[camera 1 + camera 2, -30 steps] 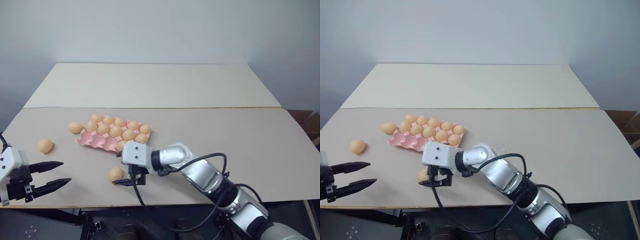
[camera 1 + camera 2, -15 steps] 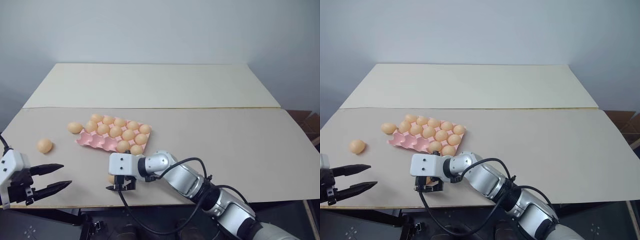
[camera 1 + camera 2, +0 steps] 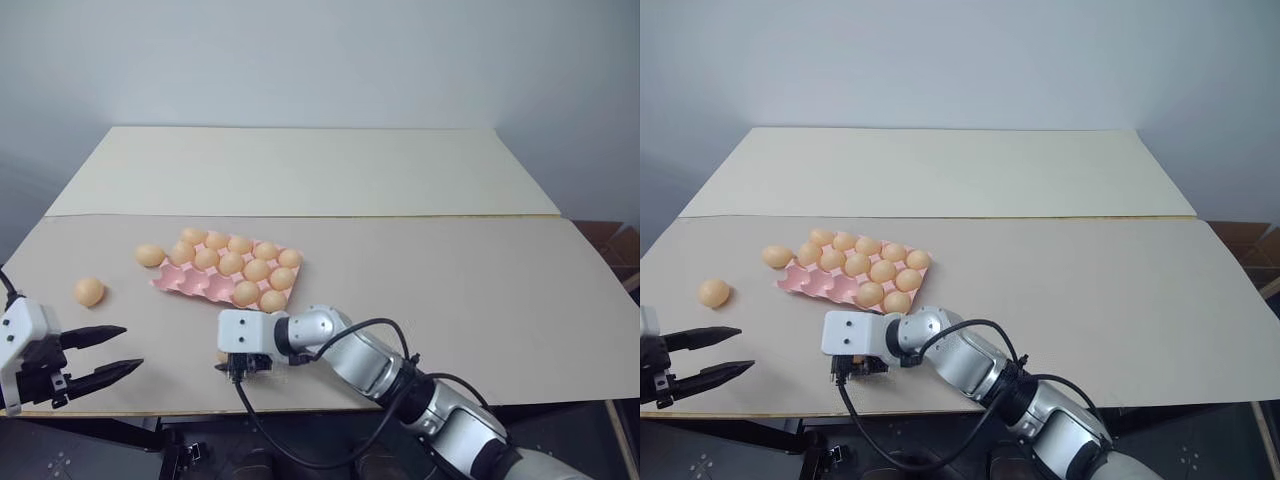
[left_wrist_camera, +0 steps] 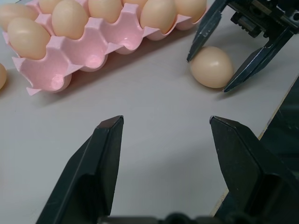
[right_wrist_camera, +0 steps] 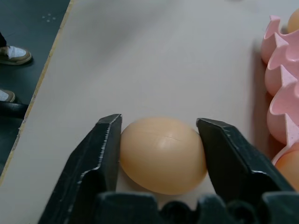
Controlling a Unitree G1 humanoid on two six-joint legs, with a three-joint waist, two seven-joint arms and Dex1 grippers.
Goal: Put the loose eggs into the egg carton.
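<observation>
Right wrist view has the right claw (image 5: 159, 154) pinching one egg (image 5: 163, 154) on the worktop (image 3: 480, 290), both fingers against its sides, just beside the pink carton (image 3: 226, 270); the left claw (image 3: 100, 355) hangs spread and empty; most cups are filled, some near ones bare; two more eggs, (image 3: 89, 291) and (image 3: 150, 255), lie loose, so several placements remain.
</observation>
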